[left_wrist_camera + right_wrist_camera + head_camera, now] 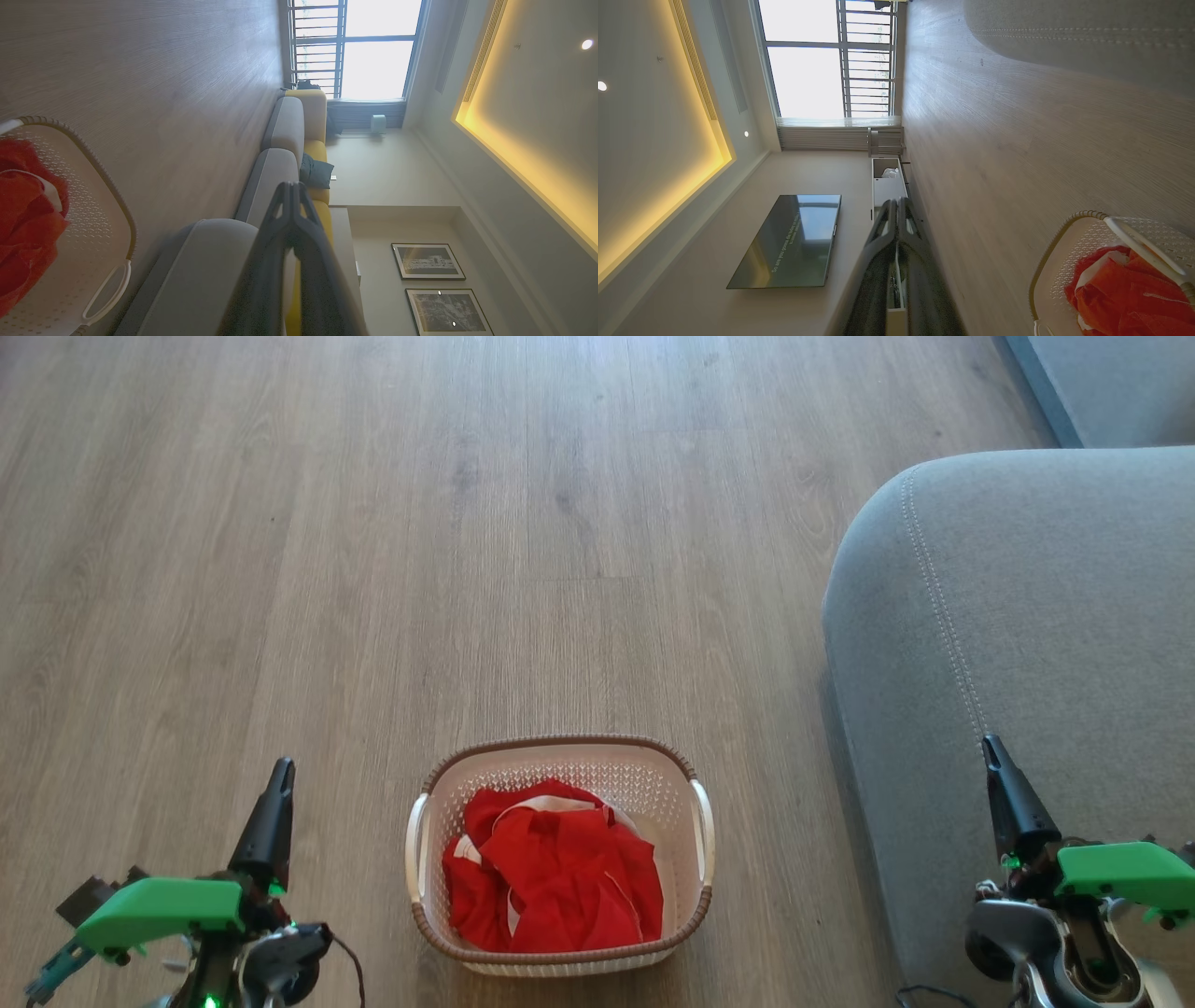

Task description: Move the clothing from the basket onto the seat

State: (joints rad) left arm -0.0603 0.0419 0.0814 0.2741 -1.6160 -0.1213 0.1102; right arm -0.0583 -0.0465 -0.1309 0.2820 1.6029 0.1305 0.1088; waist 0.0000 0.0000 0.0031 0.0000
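Bright red clothing point(553, 879) with white trim lies bunched inside the cream basket point(560, 747), which stands on the wooden floor at the bottom centre of the head view. The grey seat point(1018, 644) rises to the right of it. My left gripper point(280, 771) hangs shut to the left of the basket, holding nothing. My right gripper point(991, 747) is shut over the seat's front, also holding nothing. The left wrist view shows the clothing point(25, 210), the basket point(93, 205), the seat point(205, 270) and the shut gripper point(292, 186). The right wrist view shows the gripper point(896, 201) shut, the basket point(1069, 242) and clothing point(1125, 294).
Wooden floor point(420, 523) spreads wide ahead and to the left of the basket. Further sofa sections with yellow cushions point(317, 149) run toward a bright window point(373, 51). A wall television point(789, 240) and a low white cabinet point(887, 184) stand across the room.
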